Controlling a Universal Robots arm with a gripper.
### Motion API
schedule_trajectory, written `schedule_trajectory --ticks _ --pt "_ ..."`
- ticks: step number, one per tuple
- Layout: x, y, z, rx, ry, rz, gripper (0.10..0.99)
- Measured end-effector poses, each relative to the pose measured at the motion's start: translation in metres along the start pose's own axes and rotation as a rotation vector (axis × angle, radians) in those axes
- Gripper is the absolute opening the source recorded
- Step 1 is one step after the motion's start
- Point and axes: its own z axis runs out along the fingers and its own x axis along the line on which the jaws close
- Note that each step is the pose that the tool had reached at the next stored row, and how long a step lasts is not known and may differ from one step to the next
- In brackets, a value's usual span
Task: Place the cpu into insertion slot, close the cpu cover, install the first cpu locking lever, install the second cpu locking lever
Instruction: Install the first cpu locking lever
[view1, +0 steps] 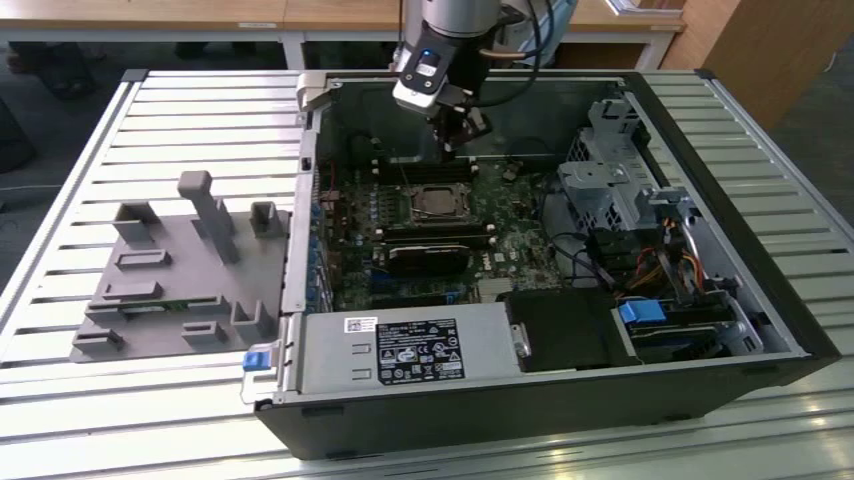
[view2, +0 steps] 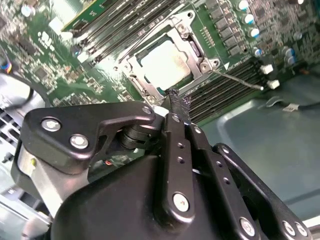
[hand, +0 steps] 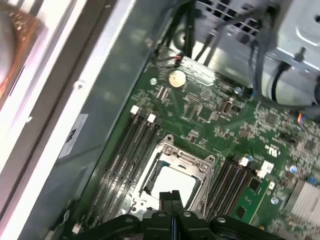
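The cpu (view2: 165, 65) lies flat in the insertion slot (view1: 434, 204) on the green motherboard, its pale metal top showing. The silver cpu cover (view2: 197, 52) lies down around it as a frame. A thin metal locking lever (view2: 240, 81) sticks out from one socket corner over the memory slots. In the exterior view my gripper (view1: 461, 145) hangs inside the open case, just behind the socket and above the board. Both wrist views show the cpu (hand: 172, 182) and cover (hand: 192, 161) just beyond my gripper (hand: 172, 195), whose fingertips (view2: 175, 97) are shut together on nothing.
The black computer case (view1: 747, 230) stands open on a slatted metal table. Long black memory slots (view1: 434, 240) flank the socket. A drive cage and cables (view1: 627, 200) fill the exterior view's right side. A grey parts fixture (view1: 174, 270) sits on the table to the case's left.
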Motion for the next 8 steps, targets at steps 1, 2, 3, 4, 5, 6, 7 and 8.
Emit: schedule_trajectory --ticks 1,2,3,4,5,6,7,8 --pt "0.0000 0.0000 0.0000 0.000 0.0001 -0.018 0.106" --pt "0.0000 0.0000 0.0000 0.000 0.0002 -0.036 0.106" --pt "0.0000 0.0000 0.0000 -0.001 0.0003 -0.054 0.106" --pt "0.0000 0.0000 0.0000 -0.001 0.0005 -0.071 0.106" --pt "0.0000 0.0000 0.0000 -0.001 0.0006 -0.089 0.106" --pt "0.0000 0.0000 0.0000 -0.001 0.0007 -0.107 0.106" --pt "0.0000 0.0000 0.0000 -0.002 0.0008 -0.125 0.106" --pt "0.0000 0.0000 0.0000 -0.002 0.0009 -0.143 0.106"
